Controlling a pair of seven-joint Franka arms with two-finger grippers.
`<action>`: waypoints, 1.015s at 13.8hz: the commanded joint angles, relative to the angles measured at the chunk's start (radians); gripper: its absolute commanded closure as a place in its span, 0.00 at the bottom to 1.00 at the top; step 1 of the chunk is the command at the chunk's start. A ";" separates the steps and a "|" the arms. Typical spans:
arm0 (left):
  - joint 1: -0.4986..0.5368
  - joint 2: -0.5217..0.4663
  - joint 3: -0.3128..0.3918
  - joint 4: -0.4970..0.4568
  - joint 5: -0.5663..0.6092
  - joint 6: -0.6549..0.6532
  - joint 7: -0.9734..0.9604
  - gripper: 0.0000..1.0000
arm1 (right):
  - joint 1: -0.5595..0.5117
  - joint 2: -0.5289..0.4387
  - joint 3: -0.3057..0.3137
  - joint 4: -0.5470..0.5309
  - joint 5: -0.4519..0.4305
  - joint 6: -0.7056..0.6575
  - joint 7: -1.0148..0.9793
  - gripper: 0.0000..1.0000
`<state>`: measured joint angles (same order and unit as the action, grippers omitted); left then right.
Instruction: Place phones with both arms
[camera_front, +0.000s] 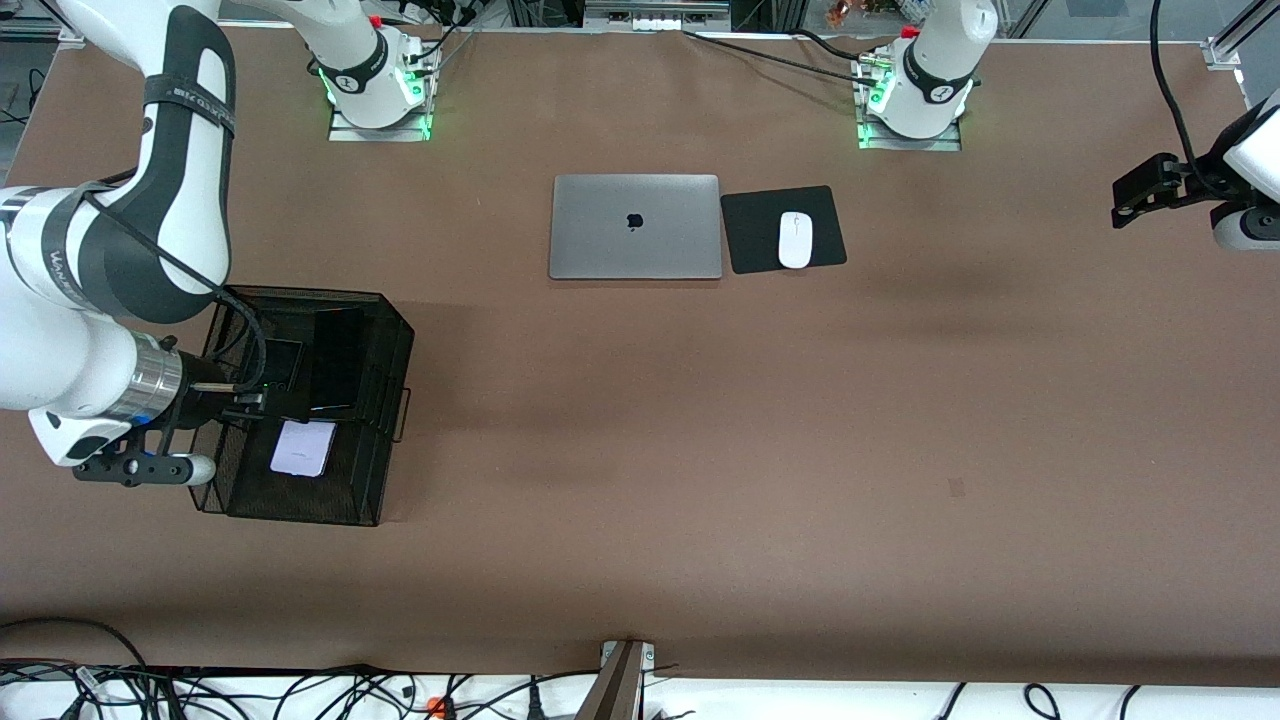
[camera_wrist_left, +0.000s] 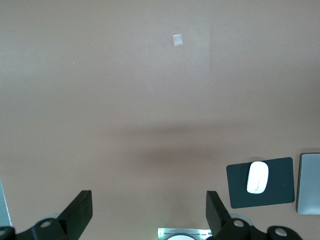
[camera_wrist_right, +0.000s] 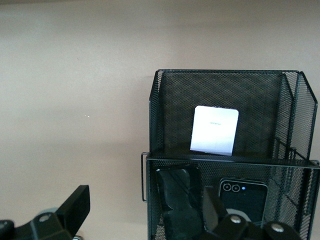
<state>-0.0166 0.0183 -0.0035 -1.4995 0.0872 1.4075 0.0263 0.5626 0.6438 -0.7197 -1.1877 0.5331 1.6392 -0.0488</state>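
Front view: black mesh basket at right arm's end of table; lilac phone in its compartment nearest the camera; right gripper over the basket; left gripper aloft at left arm's end, waiting. Left wrist view: left gripper's fingers spread, empty; mouse on pad. Right wrist view: right gripper's fingers apart, holding nothing; long black phone and folded black phone side by side in the basket's adjoining compartment.

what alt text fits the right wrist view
A black mesh basket holds a pale lilac phone in one compartment and two black phones in another; the open right gripper hovers over it.
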 joint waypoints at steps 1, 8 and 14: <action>0.009 -0.024 -0.006 -0.016 -0.021 -0.010 0.021 0.00 | 0.042 -0.042 -0.001 -0.004 0.001 -0.037 0.078 0.00; 0.009 -0.024 -0.009 -0.016 -0.021 -0.010 0.018 0.00 | 0.046 -0.156 -0.023 -0.004 -0.019 -0.234 0.132 0.00; 0.009 -0.024 -0.010 -0.015 -0.021 -0.009 0.018 0.00 | -0.028 -0.164 0.073 0.025 -0.109 -0.274 0.147 0.00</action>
<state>-0.0166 0.0182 -0.0082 -1.4995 0.0872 1.4065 0.0263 0.5906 0.4954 -0.7364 -1.1830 0.4796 1.3839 0.0713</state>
